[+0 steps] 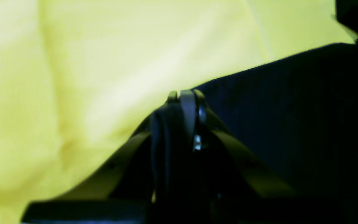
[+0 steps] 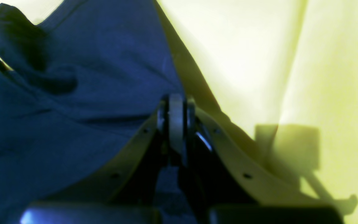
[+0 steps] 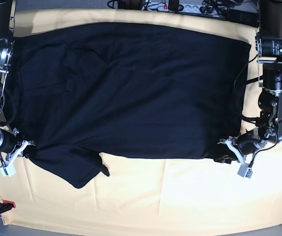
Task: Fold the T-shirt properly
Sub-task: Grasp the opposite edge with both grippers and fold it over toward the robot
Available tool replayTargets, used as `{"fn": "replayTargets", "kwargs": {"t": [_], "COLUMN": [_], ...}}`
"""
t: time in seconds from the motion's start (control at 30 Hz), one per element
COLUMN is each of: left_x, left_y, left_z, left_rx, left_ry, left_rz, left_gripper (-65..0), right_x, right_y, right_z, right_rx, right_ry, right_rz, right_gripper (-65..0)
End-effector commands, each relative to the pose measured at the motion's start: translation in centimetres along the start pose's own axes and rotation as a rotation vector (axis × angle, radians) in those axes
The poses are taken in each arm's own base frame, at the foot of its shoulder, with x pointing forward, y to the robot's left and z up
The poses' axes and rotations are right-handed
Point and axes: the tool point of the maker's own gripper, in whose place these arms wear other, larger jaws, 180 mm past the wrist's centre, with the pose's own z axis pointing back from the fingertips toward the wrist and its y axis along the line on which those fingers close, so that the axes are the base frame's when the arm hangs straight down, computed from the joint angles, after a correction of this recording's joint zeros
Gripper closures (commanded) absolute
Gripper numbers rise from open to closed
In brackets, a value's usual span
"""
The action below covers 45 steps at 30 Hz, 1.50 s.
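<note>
A pale yellow cloth table cover (image 3: 180, 196) is lying flat over the whole work surface, showing a few soft creases. In both wrist views it is looking bright yellow-green and blurred. At the far edge, a white power strip (image 3: 173, 6) with dark cables (image 3: 219, 7) is lying just beyond the cover. Small red tape pieces (image 3: 8, 203) are sitting at the near corners of the cover, one at each side
</note>
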Motion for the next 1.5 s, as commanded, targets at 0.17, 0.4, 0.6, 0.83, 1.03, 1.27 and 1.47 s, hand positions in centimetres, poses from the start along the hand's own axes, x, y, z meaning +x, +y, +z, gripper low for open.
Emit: {"fn": "replayTargets", "kwargs": {"t": [0.17, 0.4, 0.6, 0.83, 1.03, 1.27, 1.47], "left_x": [2.3, 0.3, -0.3, -0.1, -0.8, -0.8, -1.3], "left_y": [-0.3, -1.6, -1.0, -3.7, -4.2, -3.3, -5.5], "left_z": [1.1, 1.5, 3.7, 6.3, 8.5, 10.2, 11.2], "left_rx": [-0.047, -0.129, -0.134, -0.203, -0.198, -0.181, -0.279], "left_ry": [-0.035, 0.022, 0.022, 0.051, 0.099, 0.122, 0.196], "left_rz": [-0.051, 0.012, 0.030, -0.065, -0.154, -0.155, -0.137], "left_gripper": [0.0, 0.0, 0.0, 0.0, 0.0, 0.0, 0.0], "right_x": [3.4, 2.6, 0.2, -0.4, -0.3, -0.9, -3.1], "right_y": [0.5, 1.1, 1.1, 1.8, 1.7, 0.9, 1.2], "right_z": [1.5, 2.6, 4.9, 6.7, 7.9, 8.6, 8.6], "right_rx": [0.040, 0.027, -0.010, 0.023, 0.038, 0.022, 0.045], "right_ry": [-0.067, -0.056, -0.016, 0.014, 0.039, 0.074, 0.135], "right_rz": [-0.013, 0.074, 0.192, 0.216, 0.213, 0.216, 0.189], "right_gripper": [0.0, 0.0, 0.0, 0.0, 0.0, 0.0, 0.0]}}
